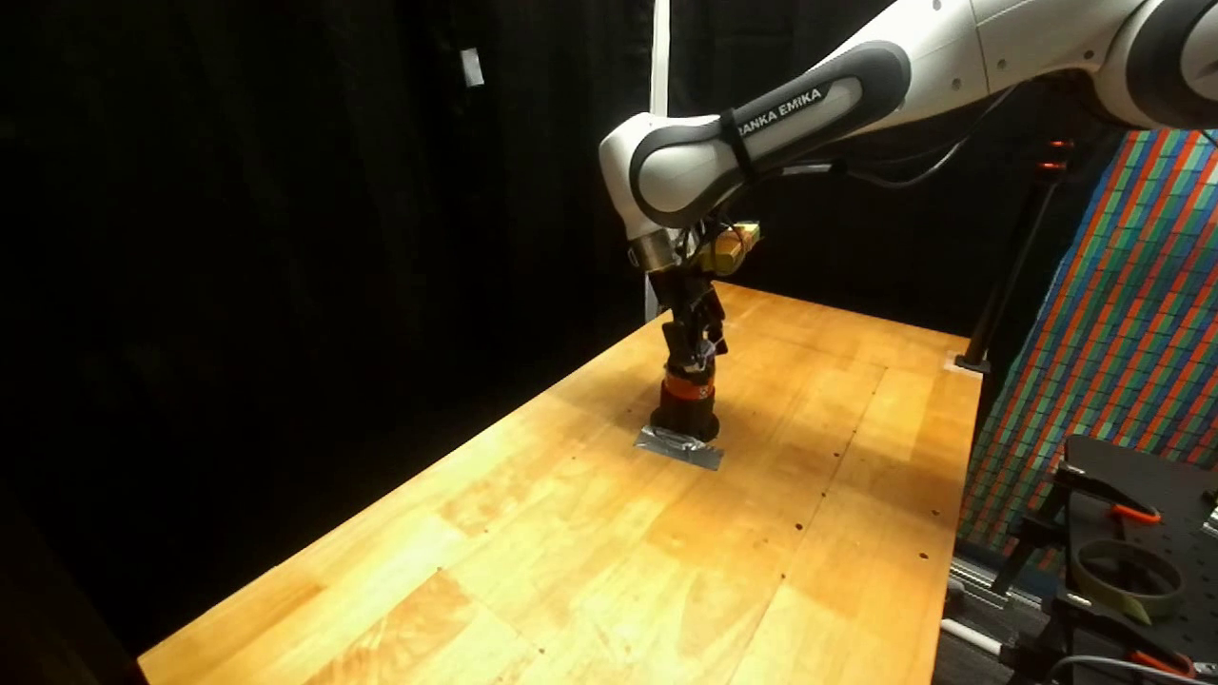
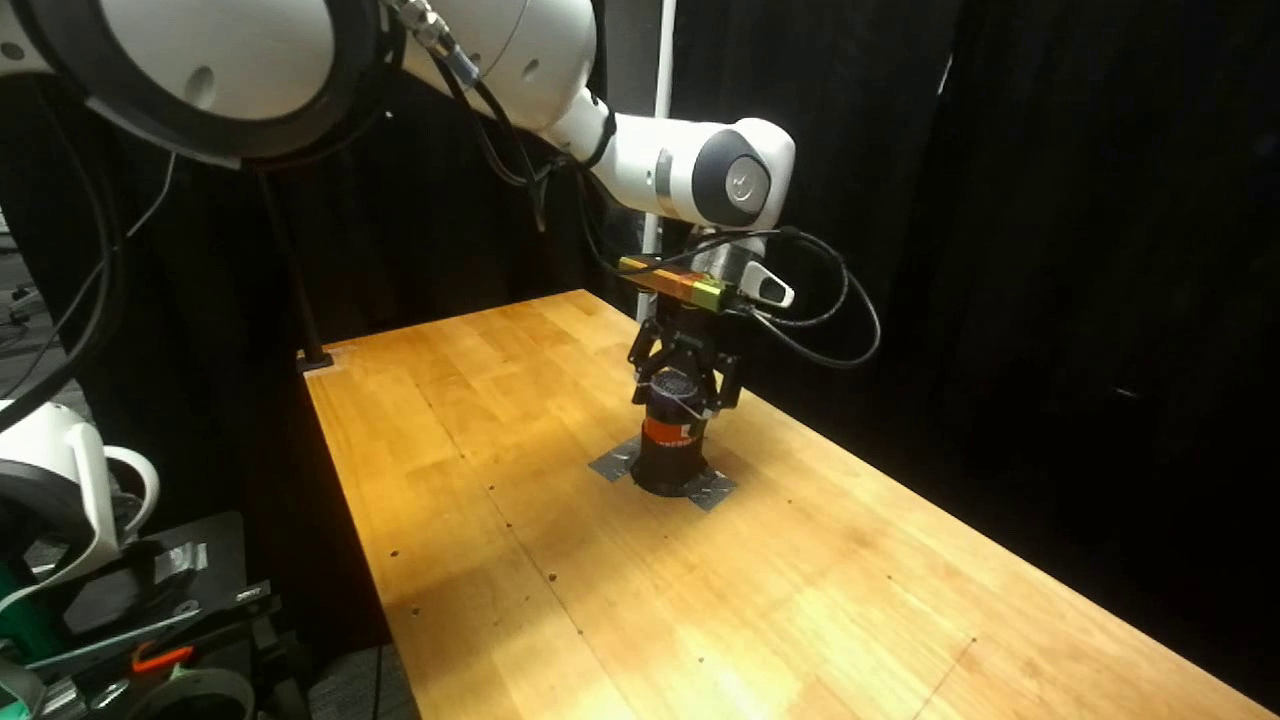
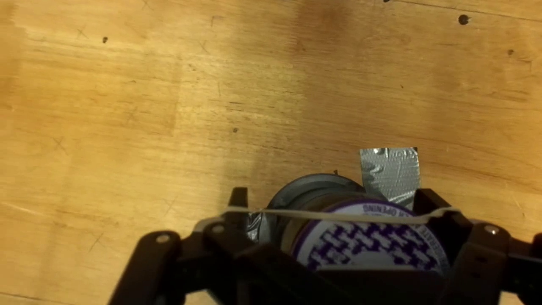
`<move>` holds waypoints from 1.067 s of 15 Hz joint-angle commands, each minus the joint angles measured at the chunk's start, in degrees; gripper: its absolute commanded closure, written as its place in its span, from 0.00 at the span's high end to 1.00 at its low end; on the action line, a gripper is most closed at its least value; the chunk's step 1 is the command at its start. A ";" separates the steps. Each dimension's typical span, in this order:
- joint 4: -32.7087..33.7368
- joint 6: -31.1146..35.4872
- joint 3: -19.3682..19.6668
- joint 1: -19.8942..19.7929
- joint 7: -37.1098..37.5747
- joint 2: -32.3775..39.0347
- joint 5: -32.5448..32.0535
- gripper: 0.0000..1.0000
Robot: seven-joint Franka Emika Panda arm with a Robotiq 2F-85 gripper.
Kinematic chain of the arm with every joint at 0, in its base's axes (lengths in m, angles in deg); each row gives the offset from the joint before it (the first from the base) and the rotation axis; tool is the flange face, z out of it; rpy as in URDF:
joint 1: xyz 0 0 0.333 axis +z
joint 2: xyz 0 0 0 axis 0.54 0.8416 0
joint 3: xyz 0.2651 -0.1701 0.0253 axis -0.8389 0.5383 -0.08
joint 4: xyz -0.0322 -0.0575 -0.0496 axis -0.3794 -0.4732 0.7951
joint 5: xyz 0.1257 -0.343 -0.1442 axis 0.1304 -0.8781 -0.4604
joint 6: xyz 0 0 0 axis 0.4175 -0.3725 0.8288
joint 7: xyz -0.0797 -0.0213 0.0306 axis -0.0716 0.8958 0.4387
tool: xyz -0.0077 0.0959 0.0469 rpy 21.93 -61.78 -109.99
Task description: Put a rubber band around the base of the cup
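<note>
The cup [image 1: 690,388] stands upright on the table, dark with an orange-red band, in both exterior views [image 2: 668,432]. In the wrist view its white and purple lid [image 3: 368,245] shows. My gripper [image 2: 680,398] is open, pointing down, its fingers on either side of the cup's upper part; it also shows in an exterior view [image 1: 695,354] and the wrist view [image 3: 335,201]. A pale rubber band [image 3: 338,216] is stretched across both fingers. In the wrist view its strands cross over the lid. I cannot tell whether it is above the cup's top or around it.
Silver tape [image 3: 391,173] lies at the cup's base on the wooden table [image 1: 590,533]; it also shows in both exterior views [image 1: 680,447] [image 2: 712,490]. A cart with tools and a tape roll [image 1: 1128,580] stands beside the table. A dark post [image 2: 312,340] stands at a table corner.
</note>
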 commanded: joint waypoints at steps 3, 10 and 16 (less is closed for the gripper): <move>-18.48 11.10 0.50 -0.89 -2.45 -12.52 -2.41 1.00; -36.28 27.37 0.27 -2.22 -3.37 -22.54 -2.25 1.00; -52.31 47.19 0.37 -2.67 -3.59 -30.34 -3.18 1.00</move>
